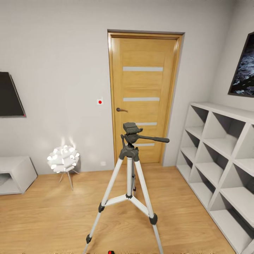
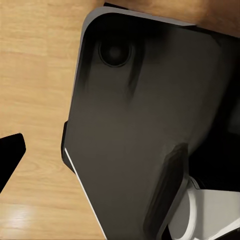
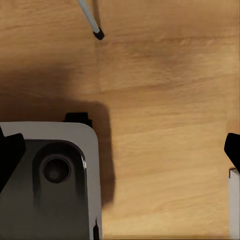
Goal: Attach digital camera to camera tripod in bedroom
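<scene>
The camera tripod (image 1: 131,165) stands on the wood floor in front of the oak door, silver legs spread, its black head (image 1: 132,129) bare and its pan handle pointing right. A tiny black-and-red speck (image 1: 111,252) sits at the head view's bottom edge; I cannot tell what it is. The digital camera is otherwise out of view. My right gripper (image 3: 120,155) hangs open over the floor, with black fingertips (image 3: 10,155) at both picture edges and one tripod foot (image 3: 98,34) beyond. My left gripper (image 2: 120,155) looks open, one fingertip (image 2: 11,156) showing.
A white spiky-ball lamp (image 1: 63,159) stands left of the tripod, a low grey cabinet (image 1: 14,174) further left, and a black TV (image 1: 10,94) above it. A grey cube shelf (image 1: 222,162) lines the right wall. My dark base (image 2: 150,115) is below both wrists.
</scene>
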Motion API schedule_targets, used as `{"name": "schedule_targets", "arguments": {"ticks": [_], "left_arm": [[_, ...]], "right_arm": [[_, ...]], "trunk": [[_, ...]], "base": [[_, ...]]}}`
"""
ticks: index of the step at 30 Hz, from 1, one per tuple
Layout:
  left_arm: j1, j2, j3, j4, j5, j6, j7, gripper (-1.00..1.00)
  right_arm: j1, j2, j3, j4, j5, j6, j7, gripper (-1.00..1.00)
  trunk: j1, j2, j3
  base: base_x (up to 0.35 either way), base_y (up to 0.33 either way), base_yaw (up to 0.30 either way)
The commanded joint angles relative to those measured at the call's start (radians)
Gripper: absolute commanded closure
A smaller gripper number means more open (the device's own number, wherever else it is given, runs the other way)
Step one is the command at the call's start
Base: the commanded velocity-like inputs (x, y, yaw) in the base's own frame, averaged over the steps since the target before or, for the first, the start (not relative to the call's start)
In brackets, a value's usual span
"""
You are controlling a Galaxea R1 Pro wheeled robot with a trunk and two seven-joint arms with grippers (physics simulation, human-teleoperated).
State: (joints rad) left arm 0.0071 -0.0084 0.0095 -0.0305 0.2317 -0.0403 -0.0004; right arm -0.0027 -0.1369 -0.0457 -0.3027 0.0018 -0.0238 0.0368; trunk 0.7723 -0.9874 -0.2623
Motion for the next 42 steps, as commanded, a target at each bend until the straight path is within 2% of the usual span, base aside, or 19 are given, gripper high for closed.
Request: {"name": "schedule_targets", "arguments": {"ticks": [1, 42], "left_arm": [[0.001, 0.000, 0.000, -0.002, 0.006, -0.001, 0.000, -1.00], [0.001, 0.001, 0.000, -0.002, 0.006, -0.001, -0.001, -1.00]], "right_arm": [[0.000, 0.001, -0.003, 0.000, 0.002, -0.001, 0.002, -1.00], [0.000, 0.005, 0.004, -0.003, 0.016, 0.008, 0.013, -1.00]], "trunk": [[0.000, -0.001, -0.001], [0.000, -0.001, -0.001]], "base": [[-0.105, 0.000, 0.000], [-0.018, 0.000, 0.000]]}}
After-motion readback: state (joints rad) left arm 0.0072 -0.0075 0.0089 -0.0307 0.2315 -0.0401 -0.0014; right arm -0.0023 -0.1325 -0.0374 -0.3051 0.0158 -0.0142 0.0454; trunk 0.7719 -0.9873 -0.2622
